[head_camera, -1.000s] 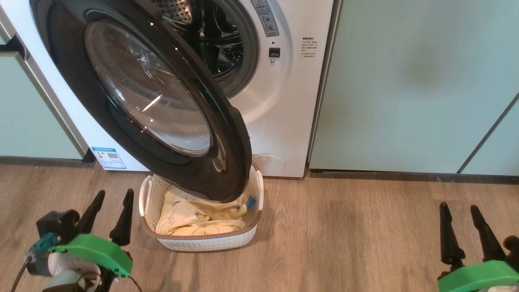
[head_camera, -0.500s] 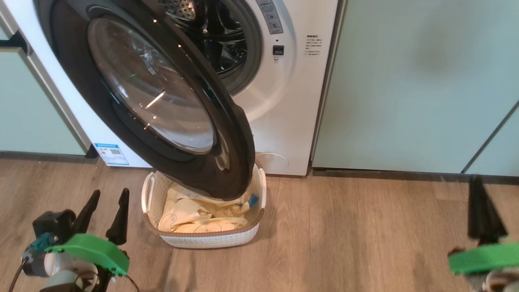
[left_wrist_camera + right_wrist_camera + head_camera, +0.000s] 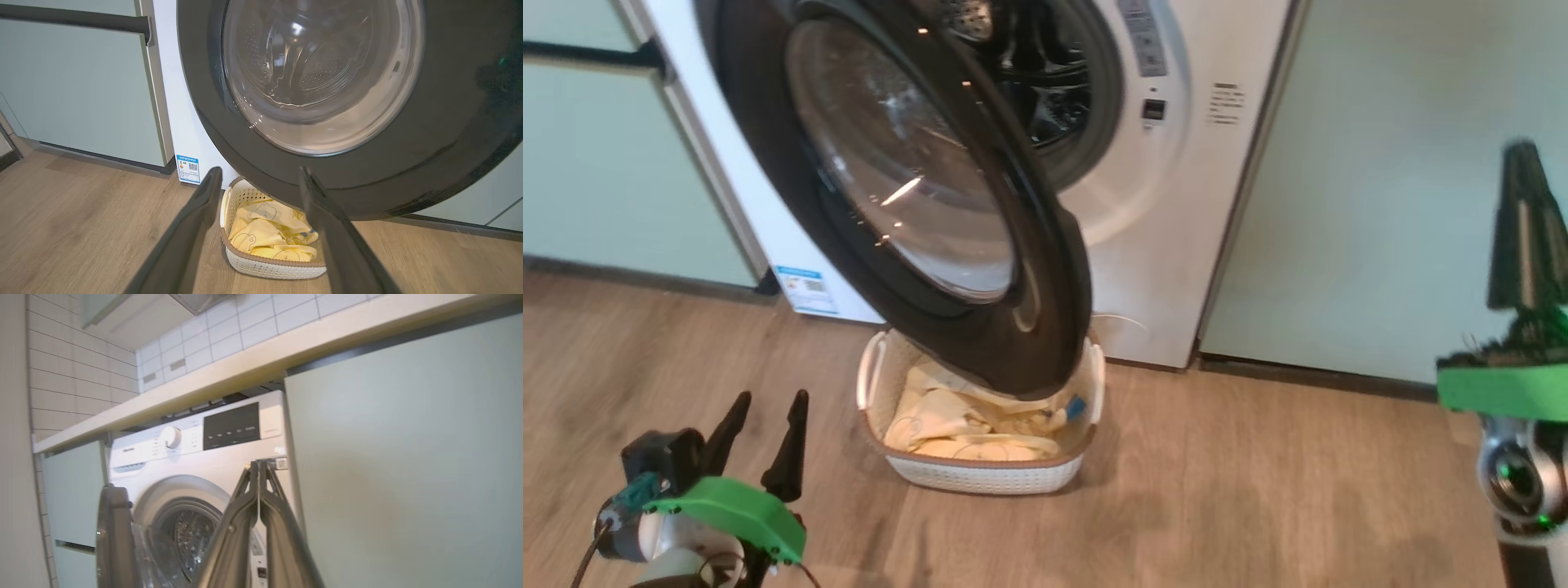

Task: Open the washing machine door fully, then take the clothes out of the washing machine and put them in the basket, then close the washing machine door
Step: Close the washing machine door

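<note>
- Right pincer (image 3: 1525, 163): fingers pressed together on nothing; a second ago they stood spread. It now sits raised in front of the pale green cabinet (image 3: 1380, 163).
- Left pincer (image 3: 771, 400): still spread, empty, low over the floor (image 3: 1258, 506).
- Clothes (image 3: 972, 420) lie in the basket (image 3: 980, 482), beneath the open washing machine door (image 3: 931, 204).
- Washing machine (image 3: 1160, 245): no garment visible in the drum.
- Judgement: unloading looks done; closing the door is next.

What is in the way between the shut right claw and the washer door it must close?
Nothing visible. The right gripper hangs raised before the pale green cabinet, with only air between it and the washing machine door. The basket sits lower, beneath the door.
</note>
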Controlling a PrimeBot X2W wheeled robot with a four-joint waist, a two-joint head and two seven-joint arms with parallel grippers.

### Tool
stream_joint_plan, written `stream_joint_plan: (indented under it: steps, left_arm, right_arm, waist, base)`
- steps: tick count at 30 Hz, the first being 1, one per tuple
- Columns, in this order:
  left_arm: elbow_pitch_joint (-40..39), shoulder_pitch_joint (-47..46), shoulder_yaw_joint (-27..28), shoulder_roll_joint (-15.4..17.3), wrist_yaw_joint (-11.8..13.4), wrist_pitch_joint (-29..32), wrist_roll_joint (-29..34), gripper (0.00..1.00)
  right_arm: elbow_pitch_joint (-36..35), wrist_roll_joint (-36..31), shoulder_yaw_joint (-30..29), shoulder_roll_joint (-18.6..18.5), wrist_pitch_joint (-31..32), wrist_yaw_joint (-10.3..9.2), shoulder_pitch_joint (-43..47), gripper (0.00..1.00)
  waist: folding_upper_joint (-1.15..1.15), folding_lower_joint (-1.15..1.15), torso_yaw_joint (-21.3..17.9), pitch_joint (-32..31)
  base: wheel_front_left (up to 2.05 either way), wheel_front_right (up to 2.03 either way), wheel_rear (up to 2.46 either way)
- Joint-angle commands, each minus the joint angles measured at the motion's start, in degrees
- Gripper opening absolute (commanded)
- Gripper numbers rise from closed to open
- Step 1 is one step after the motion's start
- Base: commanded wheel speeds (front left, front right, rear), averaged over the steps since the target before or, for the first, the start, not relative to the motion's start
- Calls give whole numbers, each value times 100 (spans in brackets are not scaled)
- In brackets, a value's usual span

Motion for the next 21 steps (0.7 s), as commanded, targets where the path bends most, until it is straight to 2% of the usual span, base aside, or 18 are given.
stream_joint_plan:
  steps: [1, 12, 21]
  left_arm:
    - [-139, -385, 233, 116, -7, -37, 74, 100]
    - [-120, -470, 57, -35, -7, -37, 236, 100]
    - [-102, -542, -180, -162, -7, -37, 326, 100]
  right_arm:
    - [-250, 64, 198, -59, -36, -15, -355, 0]
    - [-411, 230, 1765, 181, -36, -15, -1250, 0]
    - [178, 97, 2980, 339, -36, -15, -1465, 0]
  waist:
    - [0, 0, 152, -9]
    - [0, 0, 823, 38]
    - [0, 0, 1379, 51]
  base:
    - [0, 0, 0]
    - [0, 0, 0]
    - [0, 0, 0]
